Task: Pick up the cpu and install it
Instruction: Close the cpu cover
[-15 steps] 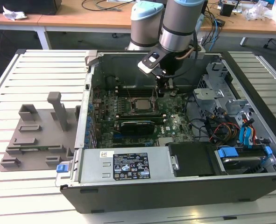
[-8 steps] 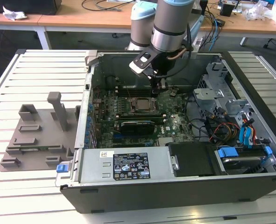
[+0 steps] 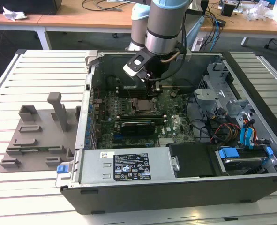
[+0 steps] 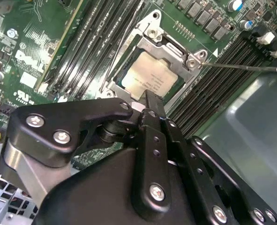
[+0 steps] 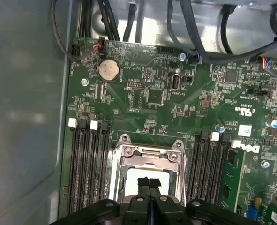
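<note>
One cpu [image 4: 147, 77] is in play, and it lies flat inside the metal socket frame [image 4: 187, 58] on the green board [image 5: 143, 98]. It sits square to the frame with its silvery top up, near the middle of the open computer case [image 3: 129, 187]. The case stands on the slatted bench [image 3: 35, 70], toward the exterior view's right. A grey tray [image 3: 35, 136] rests on the bench just beside the case, on the exterior view's left.

The pincer [image 4: 146, 94] hangs directly over the socket. In the first wrist view the pincer [image 5: 149, 181] has its two fingers drawn together with only a hairline between them and nothing held. The tips are over the pale top of the cpu [image 5: 128, 183]. I cannot tell whether they touch it or hover just above. In the exterior view the pincer [image 3: 153, 89] points down into the far half of the case. Rows of memory slots [image 4: 213, 75] flank the socket on both sides.

Going by how it lies, the cpu looks placed in its seat. I cannot say whether the frame is clamped over it.

As for handling, the cpu is probably light, thin and stiff. Its smooth metal top offers little grip, and its underside should not be scraped or tilted against the socket. The sensible hold is on two opposite edges, kept level, with gentle pressure.
</note>
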Controlling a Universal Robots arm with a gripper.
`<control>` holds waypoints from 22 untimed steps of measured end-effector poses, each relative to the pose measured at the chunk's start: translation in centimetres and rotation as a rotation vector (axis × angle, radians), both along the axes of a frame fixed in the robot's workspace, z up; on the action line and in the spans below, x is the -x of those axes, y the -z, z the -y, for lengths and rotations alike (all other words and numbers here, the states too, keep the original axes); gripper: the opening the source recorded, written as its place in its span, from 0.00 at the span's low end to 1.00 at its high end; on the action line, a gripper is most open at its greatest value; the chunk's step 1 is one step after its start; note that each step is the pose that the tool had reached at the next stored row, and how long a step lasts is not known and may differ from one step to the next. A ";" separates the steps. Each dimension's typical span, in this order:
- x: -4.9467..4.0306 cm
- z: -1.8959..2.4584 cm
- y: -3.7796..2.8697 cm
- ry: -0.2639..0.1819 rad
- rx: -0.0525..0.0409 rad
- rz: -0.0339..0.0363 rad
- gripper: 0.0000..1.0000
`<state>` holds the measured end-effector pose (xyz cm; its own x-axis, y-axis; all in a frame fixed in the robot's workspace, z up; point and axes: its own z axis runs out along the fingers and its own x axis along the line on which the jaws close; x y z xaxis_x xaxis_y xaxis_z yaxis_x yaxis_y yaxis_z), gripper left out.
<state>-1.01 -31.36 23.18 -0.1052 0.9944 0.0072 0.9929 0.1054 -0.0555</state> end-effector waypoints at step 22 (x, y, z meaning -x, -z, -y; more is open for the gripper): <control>3.32 0.01 2.30 0.000 0.0002 0.0023 0.11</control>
<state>-4.34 -31.36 20.88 -0.1052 0.9944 0.0068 0.9930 0.1054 -0.0532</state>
